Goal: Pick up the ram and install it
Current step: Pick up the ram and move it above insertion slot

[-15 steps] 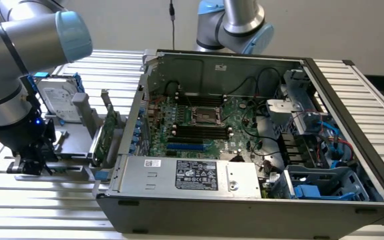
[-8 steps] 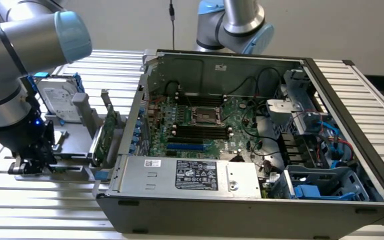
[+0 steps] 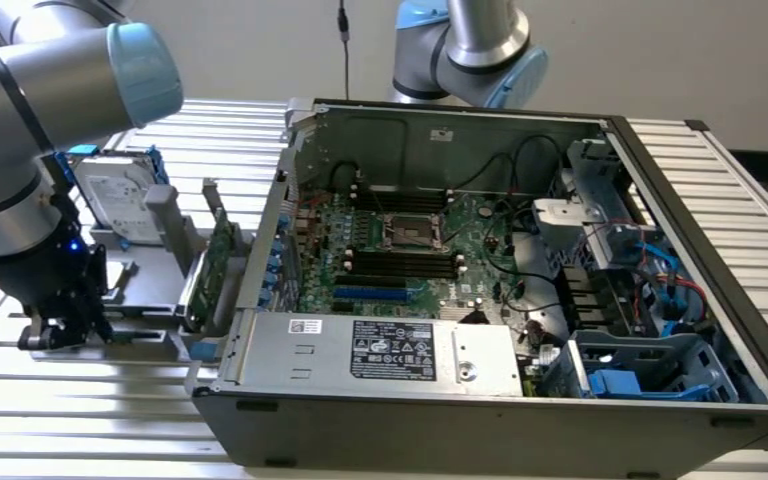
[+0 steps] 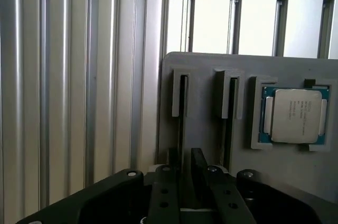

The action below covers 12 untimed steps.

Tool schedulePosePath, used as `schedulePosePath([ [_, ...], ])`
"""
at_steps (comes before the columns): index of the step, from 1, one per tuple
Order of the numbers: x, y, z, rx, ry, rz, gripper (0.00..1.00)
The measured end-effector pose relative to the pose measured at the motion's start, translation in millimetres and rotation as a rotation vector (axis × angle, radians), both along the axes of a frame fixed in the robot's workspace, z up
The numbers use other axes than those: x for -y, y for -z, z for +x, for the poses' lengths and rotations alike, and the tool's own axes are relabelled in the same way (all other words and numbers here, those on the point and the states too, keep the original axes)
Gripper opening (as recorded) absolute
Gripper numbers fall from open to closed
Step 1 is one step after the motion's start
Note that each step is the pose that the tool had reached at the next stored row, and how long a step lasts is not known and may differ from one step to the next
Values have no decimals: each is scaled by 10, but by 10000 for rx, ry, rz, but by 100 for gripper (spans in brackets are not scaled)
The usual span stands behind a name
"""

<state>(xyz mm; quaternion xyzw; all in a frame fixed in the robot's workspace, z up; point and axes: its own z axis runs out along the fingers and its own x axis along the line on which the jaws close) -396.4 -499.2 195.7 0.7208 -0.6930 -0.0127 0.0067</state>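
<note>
The ram (image 4: 198, 174) is a thin dark stick standing on edge in the grey holder plate (image 4: 206, 68). My gripper (image 4: 193, 184) reaches down over it with one finger (image 4: 165, 195) on each side and a narrow gap left to the stick, so it is open. In the exterior view my gripper (image 3: 67, 325) hangs low over the grey holder (image 3: 137, 300), at that view's left of the open computer case (image 3: 491, 400). The black memory slots (image 3: 404, 265) lie on the motherboard inside the case.
A processor chip (image 4: 296, 115) sits in a recess of the holder, beside two narrow slots (image 4: 228, 118). A hard drive in a blue frame (image 3: 117, 200) and a green expansion card (image 3: 217, 270) stand between gripper and case. A second arm (image 3: 471, 50) rises behind the case.
</note>
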Motion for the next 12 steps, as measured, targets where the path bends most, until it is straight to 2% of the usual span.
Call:
schedulePosePath([
  [1, 1, 1, 0, 1, 1, 8, 18],
  [3, 4, 1, 0, 2, 1, 19, 15],
  [12, 8, 1, 5, -4, 46, 33, 14],
])
